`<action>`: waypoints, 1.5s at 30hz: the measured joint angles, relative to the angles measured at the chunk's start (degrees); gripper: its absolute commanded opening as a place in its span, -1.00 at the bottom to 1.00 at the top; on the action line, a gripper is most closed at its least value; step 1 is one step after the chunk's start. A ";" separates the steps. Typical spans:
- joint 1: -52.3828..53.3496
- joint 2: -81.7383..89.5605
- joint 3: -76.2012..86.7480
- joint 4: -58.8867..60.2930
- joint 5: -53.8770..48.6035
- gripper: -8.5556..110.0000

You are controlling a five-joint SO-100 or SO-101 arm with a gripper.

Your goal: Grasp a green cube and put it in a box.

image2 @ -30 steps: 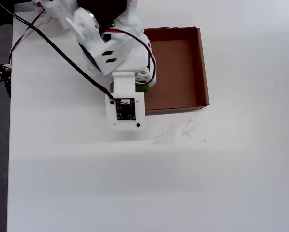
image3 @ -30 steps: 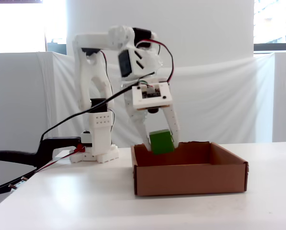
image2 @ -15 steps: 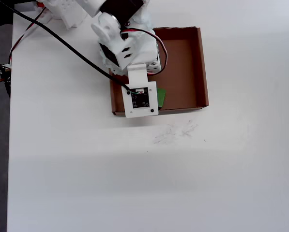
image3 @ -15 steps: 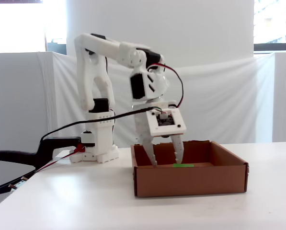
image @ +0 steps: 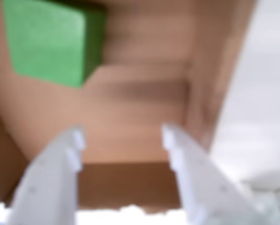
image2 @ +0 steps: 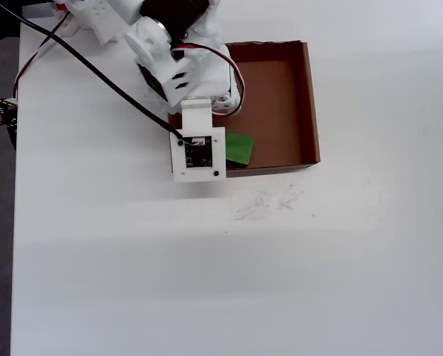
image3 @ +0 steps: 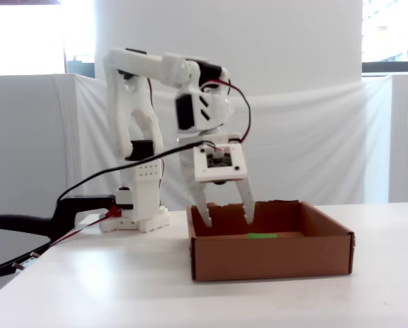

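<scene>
Seemingly done: the small bright-green cube [image2: 240, 148] lies on the floor of the shallow brown cardboard box [image2: 310, 104], near the middle of its front wall in the fixed view, while the white two-finger gripper [image3: 226, 219] hangs above it, fingers apart and empty; only retreating remains.

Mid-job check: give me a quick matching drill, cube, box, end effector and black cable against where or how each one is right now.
Things:
1. cube
2. box
3. end effector
4. black cable

States:
A. open and empty, fingertips around the box's rim height
B. resting on the white table, brown, low walls
C. lying on the box floor, free of the fingers
D. running from the arm down to the table's left edge in the fixed view

Pairs: 1-C, 2-B, 3-A, 4-D
</scene>
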 measured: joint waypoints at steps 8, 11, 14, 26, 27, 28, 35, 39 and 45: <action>15.38 14.41 -3.16 7.29 -10.37 -0.47; 17.75 17.14 -0.62 7.21 -12.66 -0.50; 22.85 24.61 4.66 7.38 -17.67 -0.52; 29.18 51.06 30.06 6.15 -28.13 -0.56; 29.27 53.17 31.82 6.33 -28.92 -0.56; 30.41 57.30 35.24 6.59 -29.88 -0.56; 32.08 68.03 44.12 8.26 -33.13 -0.57; 32.26 73.04 47.46 10.63 -34.89 -0.58; 33.57 77.34 49.83 13.71 -36.21 -0.58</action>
